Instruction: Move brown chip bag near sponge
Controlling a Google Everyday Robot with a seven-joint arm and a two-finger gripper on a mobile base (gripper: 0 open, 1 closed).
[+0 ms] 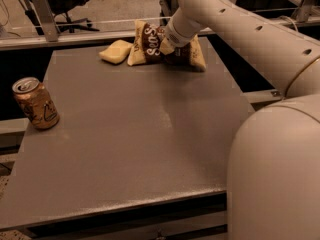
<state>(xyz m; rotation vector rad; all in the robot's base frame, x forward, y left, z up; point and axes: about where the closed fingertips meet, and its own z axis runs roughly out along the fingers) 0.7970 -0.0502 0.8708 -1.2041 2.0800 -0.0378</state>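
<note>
Camera view is showing the table, a flat grey slab with a faintly grainy matte top, spreading from the gripper's side toward the near edge. Filling the near right corner is the robot body, pale, smooth and rounded. Its arm, a thick tube dotted with small holes, is reaching over the far right of the table and angling down so the wrist is meeting the load from above.

Next in size, the brown chip bag is sitting at the far edge, crinkly dark-brown film with cream ends and white lettering. It is spreading to both sides of the gripper and seems propped up by it.

Well apart from the gripper, by the near left edge, a drink can is standing upright, a shiny brown-tan cylinder playing no part.

Just left of the gripper, the sponge, a soft pale-yellow pad, is lying flat beside the bag's cream end. By my reading the bag is already lying near it.

Smallest, the gripper is pressing into the bag's middle, and I cannot tell whether it is clamping or releasing
</note>
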